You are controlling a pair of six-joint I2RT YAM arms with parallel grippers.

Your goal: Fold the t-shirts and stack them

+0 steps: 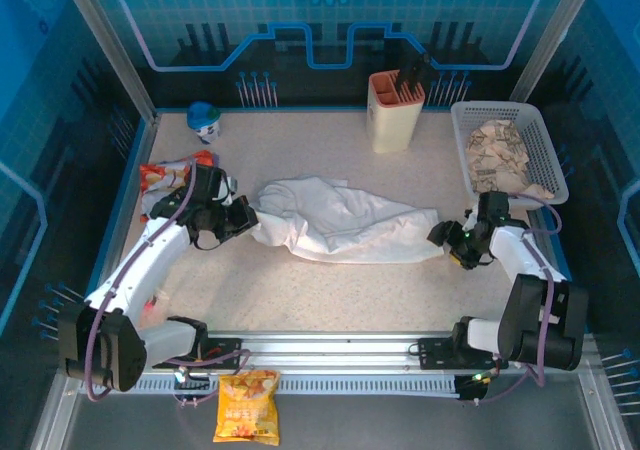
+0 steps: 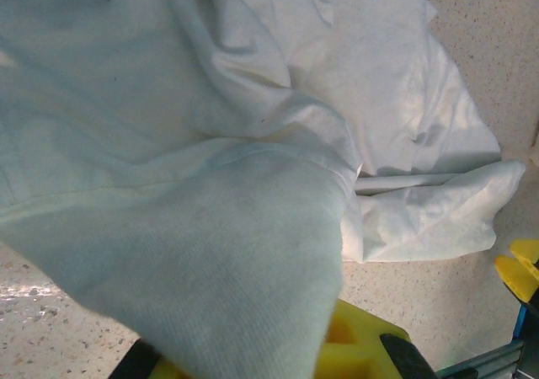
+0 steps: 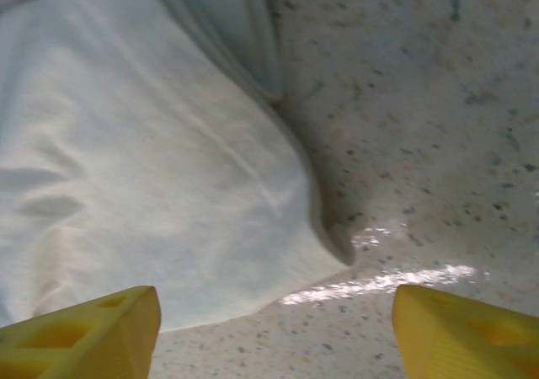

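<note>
Reckon t-shirt (image 1: 340, 225) limp, light: grab corners. Its left edge sits clamped in left claw (image 1: 248, 220); right claw (image 3: 274, 312) wide at its right corner.

We see the t-shirt (image 1: 340, 220) heaped mid-frame on the tabletop (image 1: 330, 290), a basket (image 1: 510, 150) at upper right, and a holder (image 1: 397, 110), perhaps of knives, behind the t-shirt.

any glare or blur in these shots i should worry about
Right wrist view: a bright glare streak on the table beside the edge of the t-shirt, with a dark shadow under that edge; left wrist view: the near cloth is soft and blue-tinted; top external view: even light, no strong glare.
</note>
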